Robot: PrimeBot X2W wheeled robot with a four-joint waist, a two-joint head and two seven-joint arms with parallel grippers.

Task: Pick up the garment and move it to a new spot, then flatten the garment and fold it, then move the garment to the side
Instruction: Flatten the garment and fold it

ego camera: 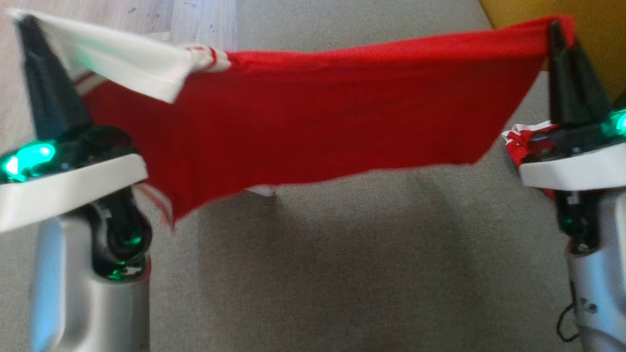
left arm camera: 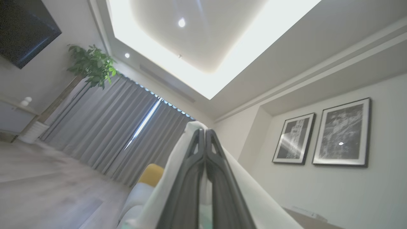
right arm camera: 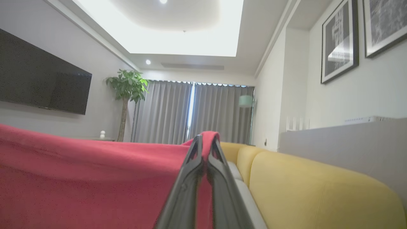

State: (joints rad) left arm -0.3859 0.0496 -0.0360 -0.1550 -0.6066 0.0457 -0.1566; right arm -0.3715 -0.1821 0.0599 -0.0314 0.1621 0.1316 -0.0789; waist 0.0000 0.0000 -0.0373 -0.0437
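at far left, left gripper [ego camera: 23, 23] pointing up, clenched on the tip of a white sleeve [ego camera: 122, 63]. from the left wrist: fingers [left arm camera: 187, 184] pressed together, white cloth draped down both sides of them. wood floor [ego camera: 146, 14] behind, at upper left. just right of the sleeve, striped trim [ego camera: 210, 56] in red and white, joined to the red body. across the middle, garment [ego camera: 318, 112] stretched in the air between both grippers, top edge nearly taut with a slight sag, lower edge hanging loose over a grey surface [ego camera: 342, 274], shadow underneath. at far right, right gripper [ego camera: 555, 29] pointing up, clamped on the red corner; from the right wrist, red cloth folded over the closed tips. bunched red-and-white cloth [ego camera: 521, 139] beside that gripper's base, blurred. yellow sofa [ego camera: 596, 29] at upper right.
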